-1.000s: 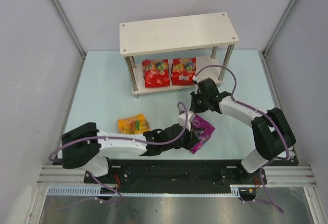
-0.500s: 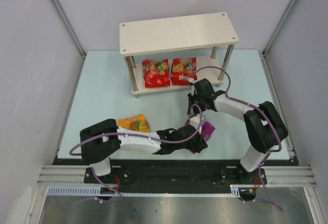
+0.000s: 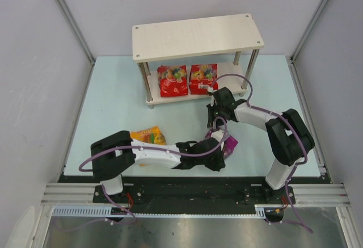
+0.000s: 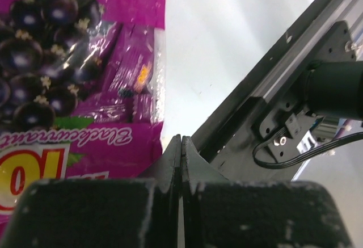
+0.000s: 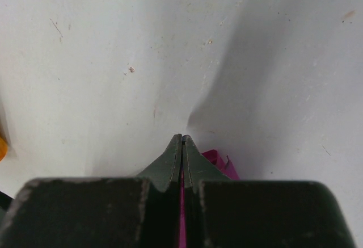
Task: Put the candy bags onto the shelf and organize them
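The purple candy bag lies near the table's front edge, mostly covered by both grippers. My right gripper points down at its upper end and is shut, with a purple strip of the bag between its jaws. My left gripper is shut, its tips at the corner of the purple bag; nothing shows between its jaws. Two red bags lie side by side on the lower board of the shelf. The orange-yellow bag lies on the table to the left.
The black and metal base rail runs along the table's front edge just beside the left gripper. The shelf's metal posts stand at its corners. Grey walls close in the table on the left, the right and the back.
The left arm has moved down over the purple bag. The right gripper has stayed at the bag's upper end. The bag is now mostly covered.
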`<state>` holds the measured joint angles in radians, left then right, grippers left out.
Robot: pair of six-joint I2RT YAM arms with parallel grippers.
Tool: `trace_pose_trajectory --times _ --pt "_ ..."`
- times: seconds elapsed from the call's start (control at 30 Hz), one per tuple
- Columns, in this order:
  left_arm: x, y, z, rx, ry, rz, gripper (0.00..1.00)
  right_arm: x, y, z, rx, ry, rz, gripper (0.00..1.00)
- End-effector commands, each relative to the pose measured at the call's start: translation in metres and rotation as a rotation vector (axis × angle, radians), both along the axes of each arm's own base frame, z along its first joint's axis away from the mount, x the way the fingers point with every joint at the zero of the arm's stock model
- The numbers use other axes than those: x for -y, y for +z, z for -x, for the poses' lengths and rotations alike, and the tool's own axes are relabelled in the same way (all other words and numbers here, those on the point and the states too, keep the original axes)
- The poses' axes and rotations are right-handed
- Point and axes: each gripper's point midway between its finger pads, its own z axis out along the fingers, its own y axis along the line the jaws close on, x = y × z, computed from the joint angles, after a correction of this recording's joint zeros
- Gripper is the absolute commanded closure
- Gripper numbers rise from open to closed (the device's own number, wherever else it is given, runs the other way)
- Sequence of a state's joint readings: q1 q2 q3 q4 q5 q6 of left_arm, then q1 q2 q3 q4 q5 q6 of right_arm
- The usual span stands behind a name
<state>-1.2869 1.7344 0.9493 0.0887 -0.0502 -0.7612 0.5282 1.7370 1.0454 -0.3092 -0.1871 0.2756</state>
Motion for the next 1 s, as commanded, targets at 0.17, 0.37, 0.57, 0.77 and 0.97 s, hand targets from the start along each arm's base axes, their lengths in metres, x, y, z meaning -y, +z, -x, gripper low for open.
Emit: trace_pose_trajectory --times 0.17,0.37,0.57,0.77,0.97 --pt "-0.039 -0.026 -0.013 -0.097 0.123 -0.070 1.00 0.012 -0.004 0.005 -0.030 -0.004 0.072 1.00" --pt "-0.068 -0.034 -0.035 -0.092 0.225 -0.103 1.00 0.024 -0.003 0.013 -0.045 -0.024 0.126 1.00" --pt "-0.095 -0.024 -0.066 -0.060 0.339 -0.093 1.00 0.029 0.001 0.021 -0.044 -0.034 0.136 1.00" --pt "-0.118 -0.007 -0.104 -0.007 0.428 -0.071 1.00 0.029 0.005 0.031 -0.053 -0.018 0.137 1.00" --pt "-0.146 -0.005 -0.138 0.015 0.495 -0.101 1.00 0.025 0.012 0.046 -0.061 0.008 0.136 1.00"
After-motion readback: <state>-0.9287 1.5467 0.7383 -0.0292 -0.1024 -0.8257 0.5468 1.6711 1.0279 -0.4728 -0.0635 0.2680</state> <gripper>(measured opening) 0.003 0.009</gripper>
